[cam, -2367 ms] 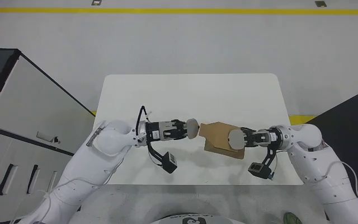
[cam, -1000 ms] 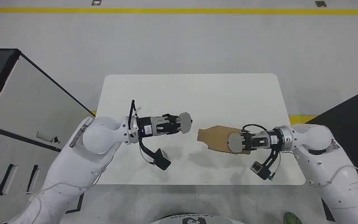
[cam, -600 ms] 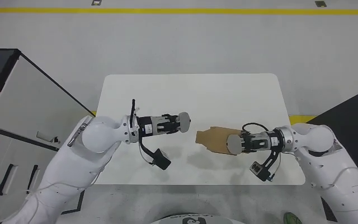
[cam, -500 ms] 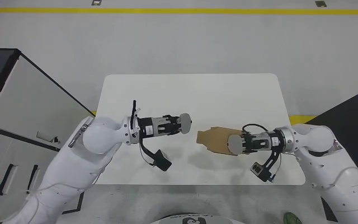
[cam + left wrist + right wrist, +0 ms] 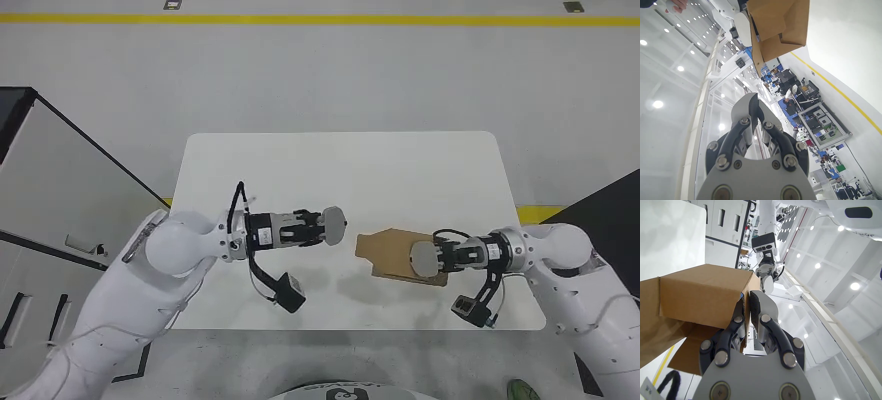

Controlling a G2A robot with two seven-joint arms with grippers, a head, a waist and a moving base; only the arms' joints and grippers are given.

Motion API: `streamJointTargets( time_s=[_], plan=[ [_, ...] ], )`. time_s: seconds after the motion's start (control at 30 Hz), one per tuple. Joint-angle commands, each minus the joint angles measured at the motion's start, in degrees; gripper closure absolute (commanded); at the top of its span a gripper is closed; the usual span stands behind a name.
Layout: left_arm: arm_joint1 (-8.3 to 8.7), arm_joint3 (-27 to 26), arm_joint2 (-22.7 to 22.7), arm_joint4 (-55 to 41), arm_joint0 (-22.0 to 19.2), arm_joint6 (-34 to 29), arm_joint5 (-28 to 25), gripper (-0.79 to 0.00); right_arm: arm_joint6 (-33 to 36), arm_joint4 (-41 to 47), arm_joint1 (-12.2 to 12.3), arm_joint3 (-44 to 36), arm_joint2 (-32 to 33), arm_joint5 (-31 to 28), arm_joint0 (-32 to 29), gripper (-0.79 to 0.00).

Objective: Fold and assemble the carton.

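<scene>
Right fingers (image 5: 754, 309) tight on the carton (image 5: 700, 291) flap; left fingers (image 5: 753, 113) together, empty, apart from it.

The carton (image 5: 390, 250) is over the near right part of the table (image 5: 420, 165); it is held up in the right gripper, clear of the surface. The right gripper (image 5: 424, 259) is at the carton's right end, with a cardboard wall between its fingers. The left gripper (image 5: 336, 219) is left of the carton, near but apart, facing it
</scene>
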Motion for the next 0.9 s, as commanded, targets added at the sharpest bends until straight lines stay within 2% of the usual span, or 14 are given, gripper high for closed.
streamJointTargets(
  time_s=[0.0, 0.13, 0.23, 0.6, 0.87],
  plan=[
    [-0.08, 0.53, 0.01, -2.82, -0.33, 1.23, 1.83, 0.0, -0.23, 0.23, -0.07, 1.69, -0.48, -0.03, 0.64, 0.0],
    [-0.26, 0.66, 0.78, -4.98, -1.19, 3.33, 3.61, 0.0, -1.2, 1.67, -0.22, 3.85, -1.43, -0.59, 1.95, 0.0],
    [-0.54, 0.79, 2.44, -5.25, -1.96, 3.92, 3.06, 0.0, -2.04, 2.5, -0.34, 4.92, -2.19, -0.74, 2.85, 0.0],
    [-1.9, 1.14, 9.35, 5.64, -6.41, -1.0, -7.97, 0.0, -3.31, 2.61, -0.56, 4.9, -4.6, -1.21, 5.06, 0.0],
    [-2.43, 2.55, 11.15, 4.8, -8.1, -0.03, -9.27, 0.0, -2.77, 4.29, -0.31, 3.15, -4.09, -0.66, 4.3, 0.0]
  ],
)
